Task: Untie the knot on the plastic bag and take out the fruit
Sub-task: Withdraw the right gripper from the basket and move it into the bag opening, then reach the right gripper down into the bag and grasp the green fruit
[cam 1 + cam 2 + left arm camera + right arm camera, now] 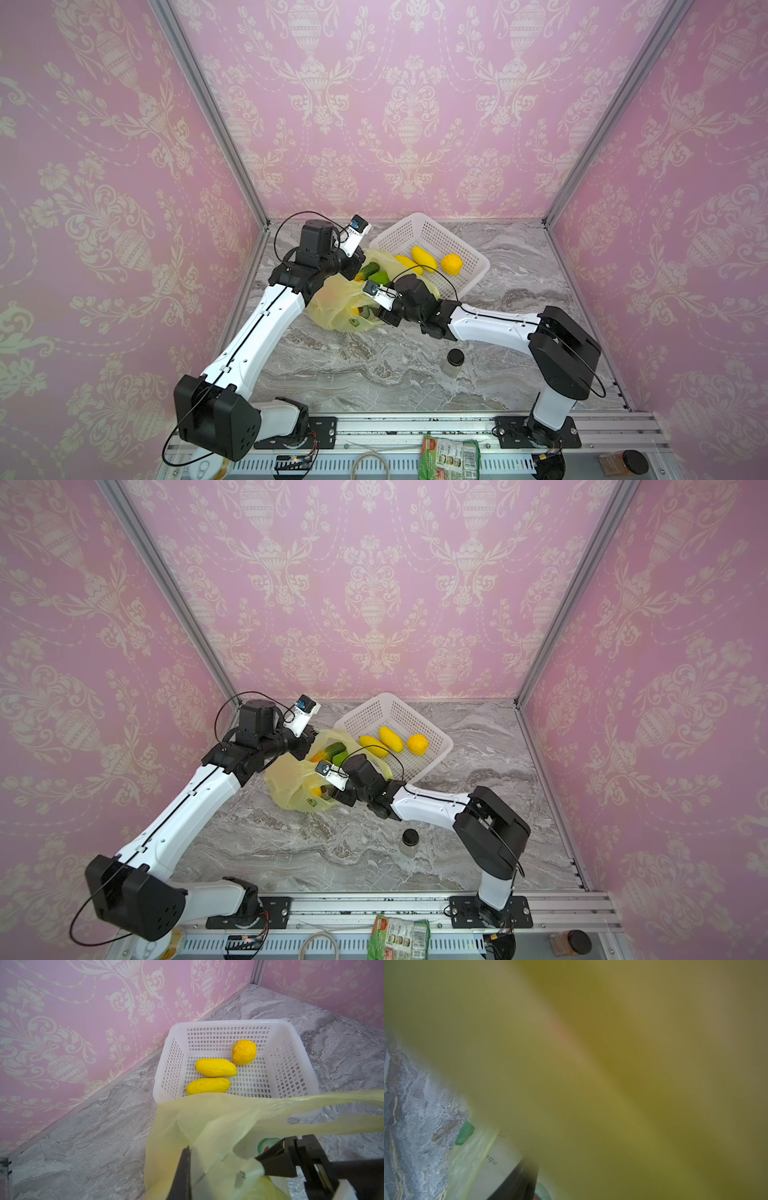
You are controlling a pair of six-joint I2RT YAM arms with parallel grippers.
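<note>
The plastic bag (336,303) (291,783) lies crumpled on the marble top with its mouth open, and no knot shows. My left gripper (355,268) (190,1151) is at the bag's far rim, shut on the plastic. A handle strip (311,1101) stretches away from it. My right gripper (380,316) (336,796) is in the bag's mouth. Plastic (612,1064) blurs the right wrist view, where only one dark finger (521,1180) shows. Fruit in the bag includes a green-orange oblong (368,270) and a green round (380,277). Two elongated yellow pieces (216,1067) (207,1086) and a bumpy yellow ball (244,1052) lie in the basket.
The white perforated basket (415,217) (228,1021) stands behind the bag near the back wall. A small jar with a black lid (456,361) stands in front of the right arm. A green snack packet (449,457) and a brown jar (623,463) lie on the front rail.
</note>
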